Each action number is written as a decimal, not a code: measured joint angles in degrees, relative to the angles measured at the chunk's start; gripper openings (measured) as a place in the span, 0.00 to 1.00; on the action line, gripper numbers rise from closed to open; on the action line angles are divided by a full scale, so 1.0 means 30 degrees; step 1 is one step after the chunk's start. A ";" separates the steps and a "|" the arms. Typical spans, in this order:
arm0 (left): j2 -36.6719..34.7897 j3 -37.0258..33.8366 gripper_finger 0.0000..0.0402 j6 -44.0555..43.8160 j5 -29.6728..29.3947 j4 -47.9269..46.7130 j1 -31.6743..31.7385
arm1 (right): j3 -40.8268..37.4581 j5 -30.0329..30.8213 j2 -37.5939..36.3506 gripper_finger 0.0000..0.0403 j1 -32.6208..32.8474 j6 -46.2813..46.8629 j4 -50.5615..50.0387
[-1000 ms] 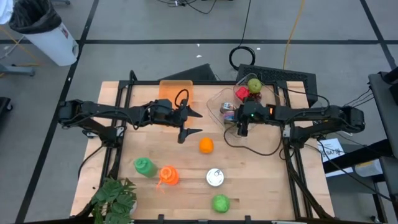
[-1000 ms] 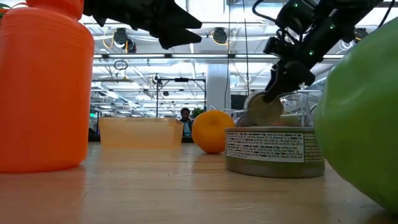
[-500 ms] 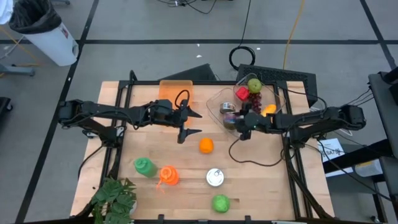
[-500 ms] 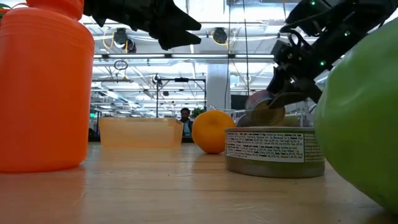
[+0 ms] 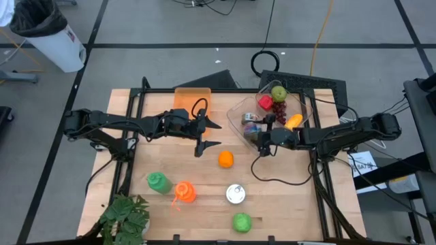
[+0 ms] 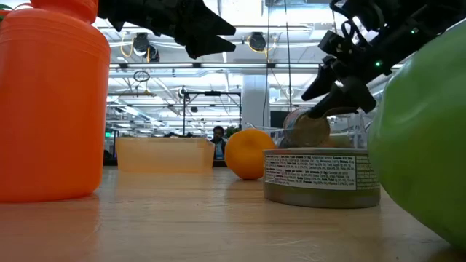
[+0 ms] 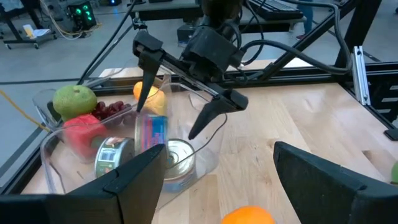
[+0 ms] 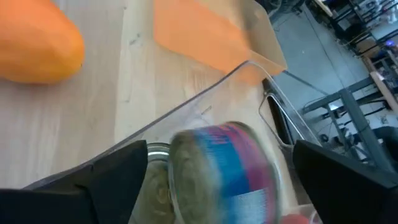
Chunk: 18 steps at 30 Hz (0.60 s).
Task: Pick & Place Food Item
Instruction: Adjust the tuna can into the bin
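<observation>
A clear plastic container [image 5: 240, 109] at the table's far right holds a green fruit [image 5: 278, 92], a red piece [image 5: 265, 102], grapes and cans. My right gripper [image 5: 261, 141] hangs open over its near left corner. A blue-and-pink labelled can [image 7: 152, 134] shows blurred just under the spread fingers [image 7: 144, 87], over a can lying on its side [image 7: 177, 160]; in the right wrist view this can [image 8: 224, 168] stands apart from both fingers. My left gripper [image 5: 208, 136] waits open at mid-table. An orange [image 5: 225, 159] rests on the wood.
On the near half stand a tin can [image 5: 236, 194], a green fruit [image 5: 241, 222], a green bottle [image 5: 157, 181], an orange bottle [image 5: 184, 192] and a plant [image 5: 126, 216]. An orange tray [image 5: 192, 97] lies at the far edge. Bare wood shows between the orange and the container.
My right gripper has tipped over the container's near left corner and opened, letting go of the blue-and-pink can. The can has left the fingers and sits lower, inside the container's corner.
</observation>
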 joint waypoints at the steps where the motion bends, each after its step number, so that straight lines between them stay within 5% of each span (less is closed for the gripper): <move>1: 0.0000 0.0000 0.76 -0.0006 0.0000 0.0000 0.0000 | -0.0007 0.0003 0.0000 0.96 0.0090 0.0212 0.0009; 9: 0.0000 0.0007 0.76 -0.0042 -0.0007 0.0000 0.0000 | -0.0080 -0.1379 -0.0448 0.90 0.0585 0.3153 -0.0299; 18: 0.0000 0.0015 0.76 -0.0341 -0.0007 0.0015 0.0000 | 0.2679 -0.1727 -0.1262 0.84 -0.0423 0.2777 -0.3592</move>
